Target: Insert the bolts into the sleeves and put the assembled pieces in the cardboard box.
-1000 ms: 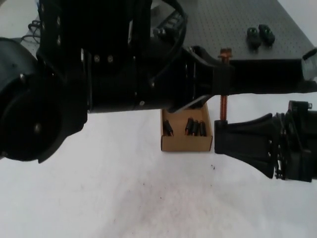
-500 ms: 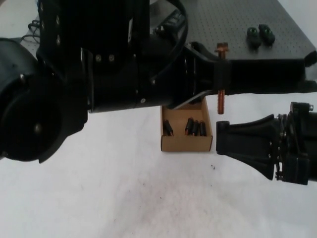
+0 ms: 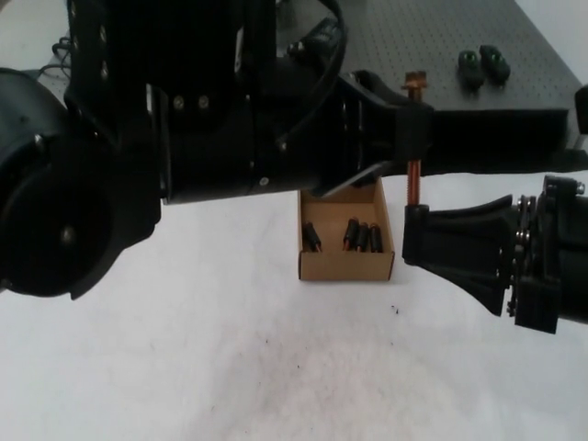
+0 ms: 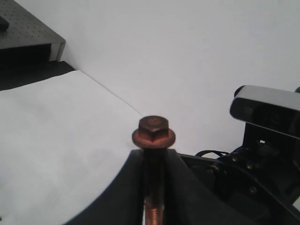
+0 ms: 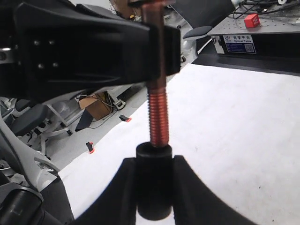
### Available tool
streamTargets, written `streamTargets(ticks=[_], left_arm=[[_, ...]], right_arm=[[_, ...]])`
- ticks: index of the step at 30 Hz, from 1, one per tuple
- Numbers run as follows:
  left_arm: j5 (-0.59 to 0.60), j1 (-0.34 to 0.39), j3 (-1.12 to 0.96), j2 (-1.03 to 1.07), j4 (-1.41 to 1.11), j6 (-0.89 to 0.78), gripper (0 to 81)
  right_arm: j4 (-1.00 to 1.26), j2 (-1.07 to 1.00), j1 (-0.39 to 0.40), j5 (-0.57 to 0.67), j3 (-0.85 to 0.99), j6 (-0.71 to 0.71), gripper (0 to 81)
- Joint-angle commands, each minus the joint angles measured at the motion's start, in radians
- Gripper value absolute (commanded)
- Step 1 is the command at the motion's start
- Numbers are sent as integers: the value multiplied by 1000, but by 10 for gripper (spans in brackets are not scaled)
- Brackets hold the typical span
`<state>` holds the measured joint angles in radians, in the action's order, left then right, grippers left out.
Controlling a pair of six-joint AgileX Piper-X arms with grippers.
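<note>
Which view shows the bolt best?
The right wrist view: the bolt stands upright in the left claw, its threaded end meeting the top of the sleeve held by the right claw. The left wrist view gives its hex head and upper shaft; the high view gives the head and a bit of thread.

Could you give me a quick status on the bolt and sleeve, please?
Left gripper shut on bolt, upright. Right gripper shut on sleeve below it. Bolt tip at sleeve mouth. Nothing between them; box nearby, several pieces inside.
</note>
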<state>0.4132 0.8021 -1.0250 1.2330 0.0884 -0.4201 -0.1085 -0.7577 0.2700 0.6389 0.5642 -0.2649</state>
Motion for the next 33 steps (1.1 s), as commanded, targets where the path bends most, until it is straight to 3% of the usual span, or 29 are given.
streamTargets(ticks=[1,8,15,17,21,23,27,30,33], left_arm=[[55,1,-5,-13,-9,2,6],[55,1,-5,-13,-9,2,6],[56,1,-5,-13,10,2,22],[65,1,-5,-13,26,2,130],[43,1,-5,-13,37,2,498],[-32,1,-5,-13,37,2,591],[-207,-9,-5,-13,64,81,549],[-340,-35,-5,-17,143,146,502],[-391,-72,-1,-26,213,163,424]], right_arm=[[69,9,0,7,13,12,9],[78,9,0,41,13,19,9],[115,9,0,0,13,41,9],[150,9,0,0,13,41,9],[175,9,0,-43,13,41,9],[163,6,-5,-110,13,62,9],[162,-47,-6,-300,14,130,9],[155,-165,-6,-360,43,175,9],[167,-330,-6,-428,98,208,9]])
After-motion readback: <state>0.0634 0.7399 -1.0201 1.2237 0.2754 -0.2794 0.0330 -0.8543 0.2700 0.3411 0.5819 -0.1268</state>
